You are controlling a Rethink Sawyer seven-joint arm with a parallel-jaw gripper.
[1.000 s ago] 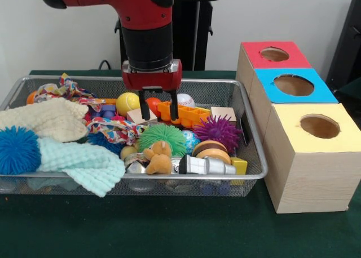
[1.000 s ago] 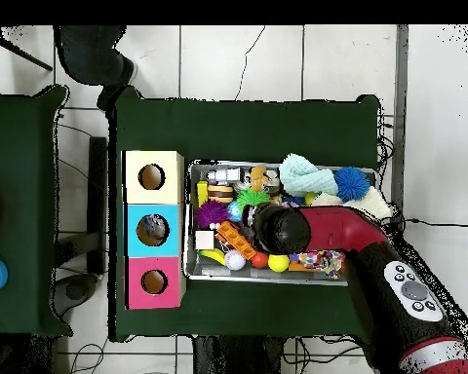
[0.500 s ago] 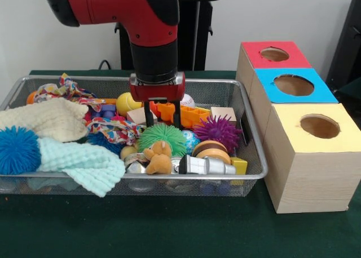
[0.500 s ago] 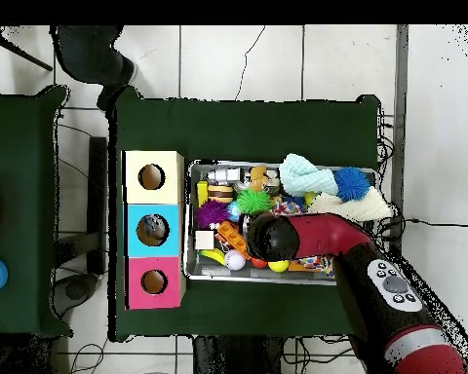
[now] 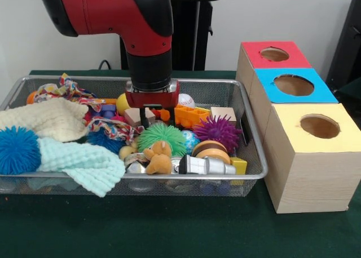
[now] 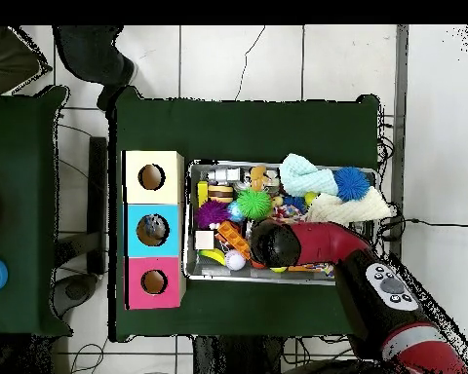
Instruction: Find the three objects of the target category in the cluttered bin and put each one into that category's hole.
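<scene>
My gripper (image 5: 157, 119) is down in the wire bin (image 5: 252, 139), near its back middle. It stands open, its fingertips sunk among a small wooden block (image 5: 133, 116), an orange plastic toy (image 5: 192, 116) and a yellow ball (image 5: 120, 103); I cannot see anything held. Around it lie a green spiky ball (image 5: 162, 137), a purple spiky ball (image 5: 219, 131), a white baseball (image 5: 186, 100) and a teddy bear (image 5: 159, 156). Seen from overhead, the arm (image 6: 287, 242) covers the gripper. The red box (image 5: 274, 54), blue box (image 5: 293, 85) and yellow box (image 5: 318, 126) each have a round hole.
Knitted cloths (image 5: 79, 162) and a blue spiky ball (image 5: 18, 150) fill the bin's left side. A metal cylinder (image 5: 206, 166) and a wooden yo-yo (image 5: 210, 150) lie at the front. The boxes stand close beside the bin. A person's sleeve (image 6: 6, 58) shows at the overhead view's top left.
The gripper has dropped lower into the clutter. Its fingertips now sit among the toys. A person's sleeve has come into the overhead view.
</scene>
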